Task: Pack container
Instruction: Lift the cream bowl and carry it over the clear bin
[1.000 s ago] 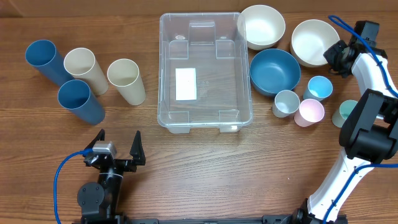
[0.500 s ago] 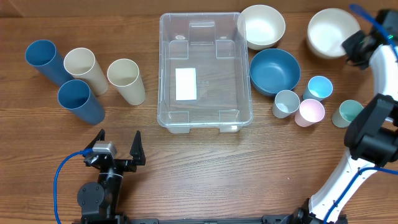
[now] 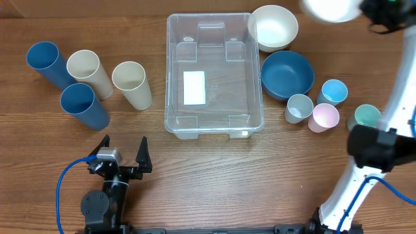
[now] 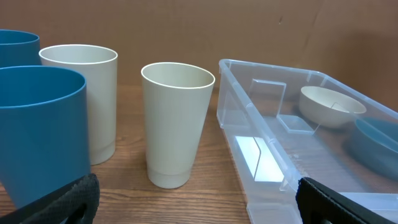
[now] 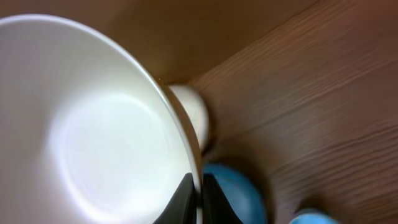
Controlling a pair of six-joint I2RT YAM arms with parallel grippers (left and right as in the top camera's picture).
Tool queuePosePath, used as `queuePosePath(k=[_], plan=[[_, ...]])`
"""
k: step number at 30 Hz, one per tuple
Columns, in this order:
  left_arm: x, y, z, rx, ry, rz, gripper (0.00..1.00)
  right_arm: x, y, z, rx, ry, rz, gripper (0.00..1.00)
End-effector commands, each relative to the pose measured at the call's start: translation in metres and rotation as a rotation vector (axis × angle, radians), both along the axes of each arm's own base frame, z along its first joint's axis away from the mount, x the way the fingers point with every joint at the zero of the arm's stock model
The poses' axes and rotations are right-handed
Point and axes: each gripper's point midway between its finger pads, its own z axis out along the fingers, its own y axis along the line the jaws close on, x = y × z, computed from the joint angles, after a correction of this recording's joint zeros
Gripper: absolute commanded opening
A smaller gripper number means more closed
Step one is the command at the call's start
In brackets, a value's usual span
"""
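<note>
Up and away from the table has gone the white bowl (image 3: 331, 8): a second ago it sat beside the blue bowl (image 3: 287, 75), and now it hangs at the far edge of the overhead view, blurred and carried by the right gripper (image 3: 380, 12). From the right wrist view we see the fingers pinched on the bowl's rim (image 5: 93, 137), one inside and one outside, so the right gripper (image 5: 198, 193) is clamped on it. Nothing else has shifted. The left gripper (image 3: 123, 148) rests low at the near edge with its jaws spread wide and nothing between them. The container (image 3: 224, 91) stands mid-table, with nothing in it but its floor label, its long axis running away from us. From the held bowl it lies to our left and back toward us, well apart. The left gripper is nearer the container's near end, but the right one has the load, so we judge the carry falls to the right arm. Another white bowl (image 3: 273, 27) sits just beside the container's far right corner, between load and target, so we would keep height until past it.
</note>
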Motion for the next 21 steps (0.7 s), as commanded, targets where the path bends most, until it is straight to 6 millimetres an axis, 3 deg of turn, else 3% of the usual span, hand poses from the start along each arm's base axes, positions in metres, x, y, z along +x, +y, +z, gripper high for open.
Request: queuePosePath(k=[1,5,8,14,21], plan=[[0.000,0.001,0.000,-0.007,-0.004,-0.001,1.00,-0.013,0.092,0.020,-0.016,-0.036,0.263,0.04],[0.000,0.001,0.000,-0.007,-0.004,-0.001,1.00,-0.022,0.164,0.009,-0.060,-0.010,0.427,0.04],[0.000,0.001,0.000,-0.007,-0.004,-0.001,1.00,-0.024,0.196,-0.003,-0.133,0.007,0.460,0.04],[0.000,0.001,0.000,-0.007,-0.004,-0.001,1.00,-0.012,0.233,-0.050,-0.188,0.051,0.506,0.04],[0.000,0.001,0.000,-0.007,-0.004,-0.001,1.00,0.006,0.241,-0.122,-0.188,0.093,0.515,0.04]])
